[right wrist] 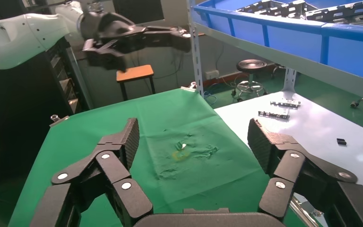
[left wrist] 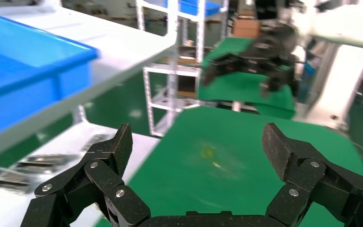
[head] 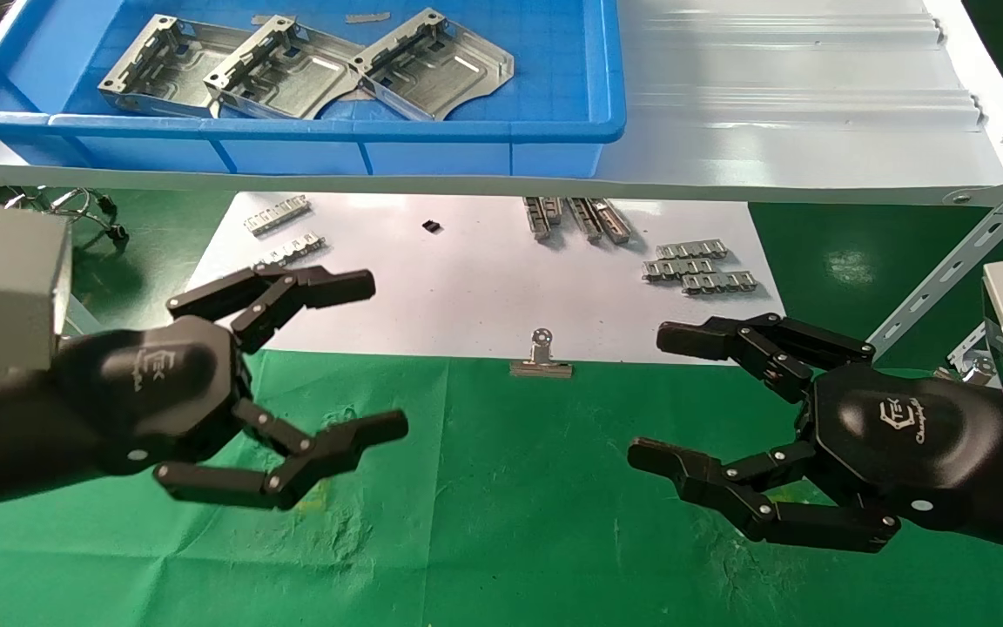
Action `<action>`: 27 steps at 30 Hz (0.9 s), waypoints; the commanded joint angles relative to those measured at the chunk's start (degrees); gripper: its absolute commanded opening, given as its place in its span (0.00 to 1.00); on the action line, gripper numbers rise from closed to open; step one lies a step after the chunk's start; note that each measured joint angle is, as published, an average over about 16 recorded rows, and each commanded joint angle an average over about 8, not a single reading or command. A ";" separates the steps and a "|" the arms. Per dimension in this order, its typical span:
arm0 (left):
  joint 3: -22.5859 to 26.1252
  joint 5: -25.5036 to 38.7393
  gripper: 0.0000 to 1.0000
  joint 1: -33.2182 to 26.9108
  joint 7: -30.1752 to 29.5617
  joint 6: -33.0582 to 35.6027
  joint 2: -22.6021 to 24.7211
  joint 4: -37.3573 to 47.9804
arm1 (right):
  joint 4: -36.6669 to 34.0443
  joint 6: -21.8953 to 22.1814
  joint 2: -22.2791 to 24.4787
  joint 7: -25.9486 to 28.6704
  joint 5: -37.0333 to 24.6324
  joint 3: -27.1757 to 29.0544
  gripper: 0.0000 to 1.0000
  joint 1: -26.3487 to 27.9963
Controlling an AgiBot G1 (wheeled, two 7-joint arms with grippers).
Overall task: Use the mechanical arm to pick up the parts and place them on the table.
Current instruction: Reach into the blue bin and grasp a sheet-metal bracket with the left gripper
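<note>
Three silver sheet-metal parts (head: 292,65) lie side by side in a blue bin (head: 484,131) on the white shelf at the back left. My left gripper (head: 388,357) is open and empty, hovering over the green table (head: 501,522) at the left. My right gripper (head: 645,396) is open and empty over the table at the right. The two face each other, well apart. In the left wrist view my own left gripper (left wrist: 196,146) is open above the green cloth and the right gripper (left wrist: 260,64) shows far off. In the right wrist view my right gripper (right wrist: 191,139) is open and the parts (right wrist: 283,7) show in the bin.
A white paper sheet (head: 475,279) under the shelf carries small toothed silver strips (head: 697,270) and a tiny black piece (head: 431,225). A silver binder clip (head: 541,357) sits at the sheet's front edge. The white shelf (head: 815,131) overhangs the back; its slotted brace (head: 963,261) runs down at the right.
</note>
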 commanded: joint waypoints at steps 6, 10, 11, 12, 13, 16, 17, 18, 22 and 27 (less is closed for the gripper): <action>0.35 2.25 1.00 -4.72 0.59 -4.83 4.11 4.19 | 0.00 0.00 0.00 0.00 0.00 0.00 0.00 0.00; 1.02 4.25 1.00 -8.65 0.23 -7.48 6.23 7.68 | 0.00 0.00 0.00 0.00 0.00 0.00 0.00 0.00; 1.27 4.89 1.00 -9.64 -0.02 -8.20 6.65 8.60 | 0.00 0.00 0.00 0.00 0.00 0.00 0.00 0.00; 1.56 5.61 1.00 -10.68 -0.38 -8.97 7.03 9.55 | 0.00 0.00 0.00 0.00 0.00 0.00 0.00 0.00; 1.85 6.33 1.00 -11.69 -0.80 -9.74 7.38 10.49 | 0.00 0.00 0.00 0.00 0.00 0.00 0.00 0.00; 2.75 8.59 1.00 -14.66 -2.24 -12.02 8.02 13.10 | 0.00 0.00 0.00 0.00 0.00 0.00 0.00 0.00; 3.05 9.36 1.00 -15.56 -2.69 -12.74 8.15 13.86 | 0.00 0.00 0.00 0.00 0.00 0.00 0.00 0.00; 3.36 10.16 1.00 -16.46 -3.20 -13.48 8.26 14.64 | 0.00 0.00 0.00 0.00 0.00 0.00 0.00 0.00; 4.71 13.35 1.00 -19.79 -5.54 -16.20 8.46 17.43 | 0.00 0.00 0.00 0.00 0.00 0.00 0.00 0.00; 6.47 17.23 1.00 -23.55 -9.10 -19.03 8.21 19.91 | 0.00 0.00 0.00 0.00 0.00 0.00 0.00 0.00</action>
